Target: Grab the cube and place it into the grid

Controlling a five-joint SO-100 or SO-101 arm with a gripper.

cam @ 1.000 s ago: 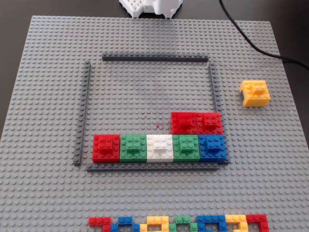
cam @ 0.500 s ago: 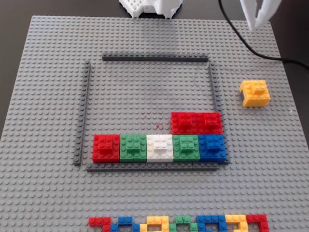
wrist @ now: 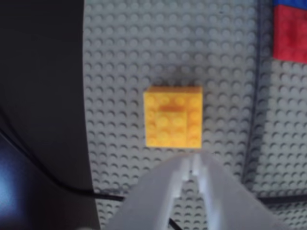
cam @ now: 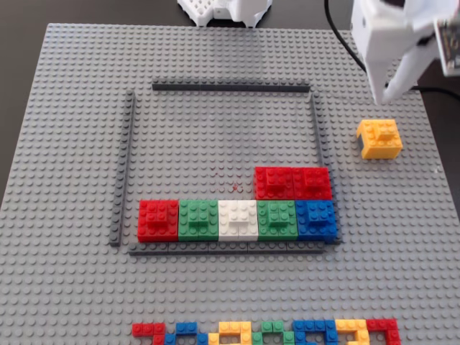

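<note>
A yellow cube (cam: 380, 139) sits on the grey studded baseplate (cam: 72, 144), just right of the grid's right strip. It also shows in the wrist view (wrist: 173, 116), centred. The grid (cam: 230, 88) is a frame of dark grey strips; its near row holds red, green, white, green and blue bricks (cam: 237, 219), with two red bricks (cam: 292, 182) above them at the right. My white gripper (cam: 383, 95) hovers above and just behind the cube. In the wrist view the gripper (wrist: 193, 160) has its tips together, empty, just short of the cube.
A row of mixed coloured bricks (cam: 266, 333) lies at the baseplate's near edge. A black cable (cam: 341, 36) runs off the plate's far right corner onto the dark table. A white arm base (cam: 223, 8) stands at the far edge.
</note>
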